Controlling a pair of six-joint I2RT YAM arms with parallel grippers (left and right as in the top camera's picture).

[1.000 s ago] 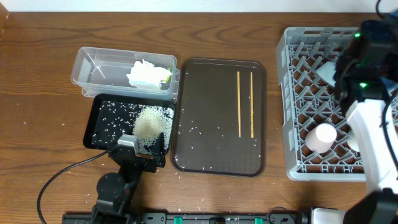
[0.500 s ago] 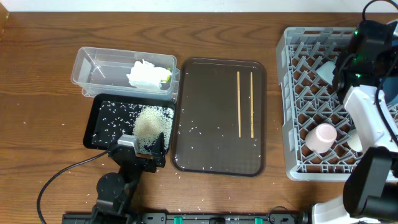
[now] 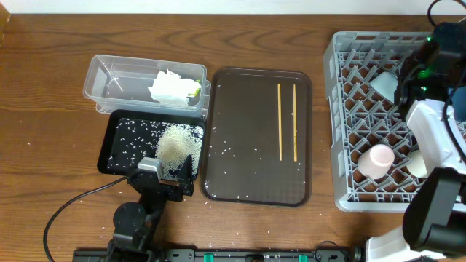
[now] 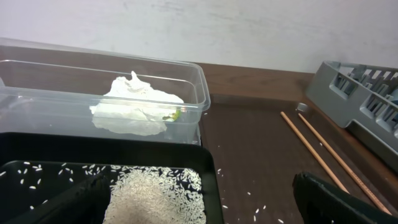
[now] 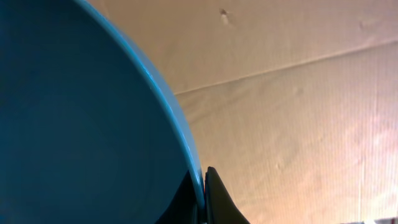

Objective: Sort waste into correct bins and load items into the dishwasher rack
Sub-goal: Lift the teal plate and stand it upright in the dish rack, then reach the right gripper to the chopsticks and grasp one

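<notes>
The right gripper was clenched on the rim of the blue plate, which filled the left of the wrist view with its edge pinched between the two fingers. From overhead that arm stood over the far right side of the rack, and how the plate sat against the pegs could not be told.

In the rack, the pink cup lay in the near part. The white cup sat just to its right, partly hidden by the arm. The bowl leaned among the far pegs.

The left gripper hung released and empty over the near edge of the black tray, its jaws spread wide. A heap of rice lay in that tray, with loose grains scattered to its left.

Just beyond the black tray stood the tub. It held the tissue at its right end, with a bit of the wrapper showing beside it.

On the brown tray, between the tub and the rack, the two chopsticks lay side by side, apart, pointing far to near. A few grains dotted this tray and the table near it.
</notes>
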